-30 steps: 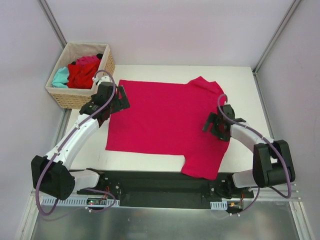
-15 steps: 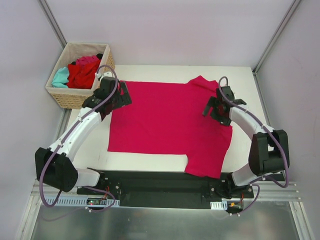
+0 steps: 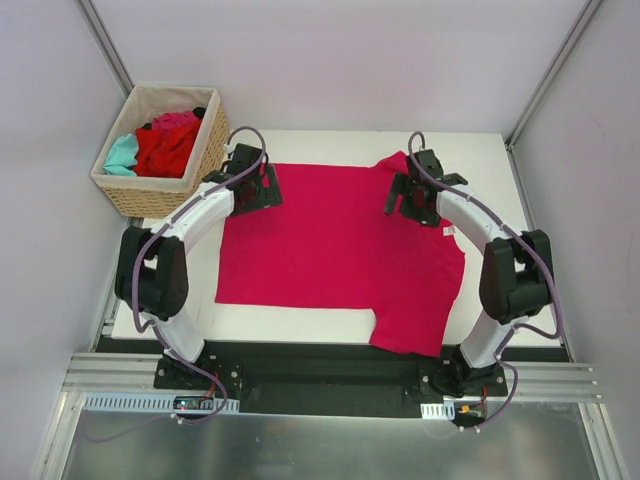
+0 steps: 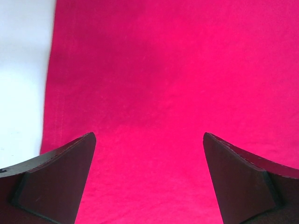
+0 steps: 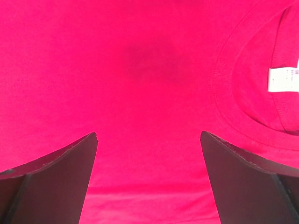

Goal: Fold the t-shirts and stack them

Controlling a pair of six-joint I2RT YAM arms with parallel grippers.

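The magenta t-shirt (image 3: 335, 250) lies flat mid-table. The left gripper (image 3: 258, 186) hangs over its ten-o'clock corner and the right gripper (image 3: 406, 196) hangs near the collar at one o'clock. Both have fingers spread wide, grasping nothing. More t-shirts (image 3: 160, 146) fill the basket (image 3: 128, 193) at ten o'clock.

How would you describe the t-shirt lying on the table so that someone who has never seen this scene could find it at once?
Look at the white table; a wicker basket stands by its far left corner. The magenta t-shirt covers the middle of the table. Unlike the red, teal and pink shirts bunched in the basket, it lies spread out flat, alone.
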